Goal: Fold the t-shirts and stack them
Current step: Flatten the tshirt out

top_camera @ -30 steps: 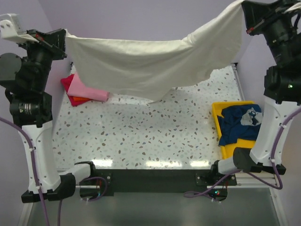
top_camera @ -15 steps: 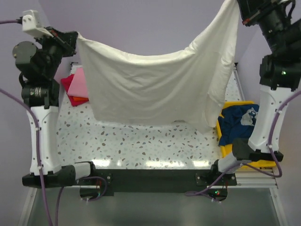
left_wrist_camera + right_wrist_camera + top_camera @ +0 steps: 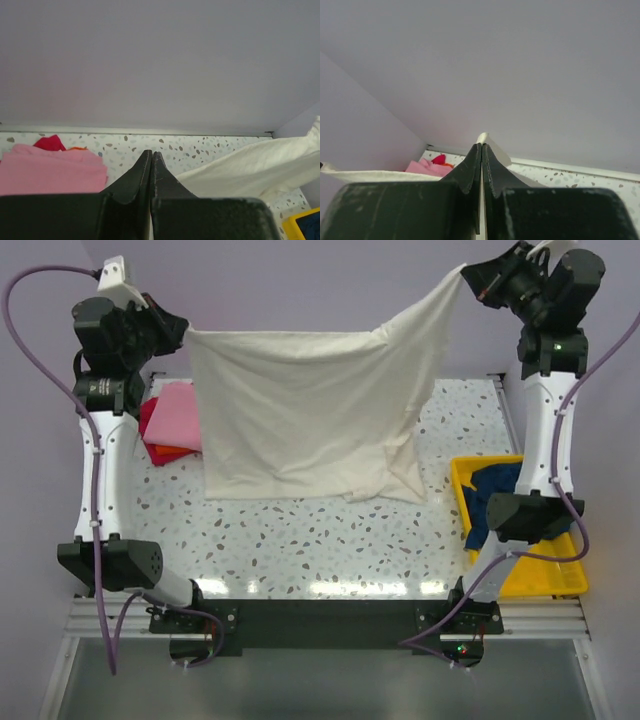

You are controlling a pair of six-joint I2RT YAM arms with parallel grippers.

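A large cream t-shirt (image 3: 310, 410) hangs spread between both raised arms, its lower edge resting on the speckled table. My left gripper (image 3: 186, 333) is shut on its upper left corner; in the left wrist view the gripper (image 3: 151, 155) has its jaws pressed together with cream cloth (image 3: 250, 167) trailing off to the right. My right gripper (image 3: 464, 272) is shut on the upper right corner, and a cream tip (image 3: 482, 137) pokes out above the closed jaws. Folded pink, red and orange t-shirts (image 3: 175, 423) lie at the far left. A navy t-shirt (image 3: 492, 502) lies in the yellow tray (image 3: 545, 575).
The yellow tray sits at the table's right edge beside the right arm's base. A lilac wall (image 3: 320, 280) closes off the back. Speckled table (image 3: 330, 540) surface shows in front of the hanging shirt.
Both arms have drawn back toward the near side and come closer together. The cream shirt, sagging high at the back a second ago, now hangs flatter with its hem on the table.
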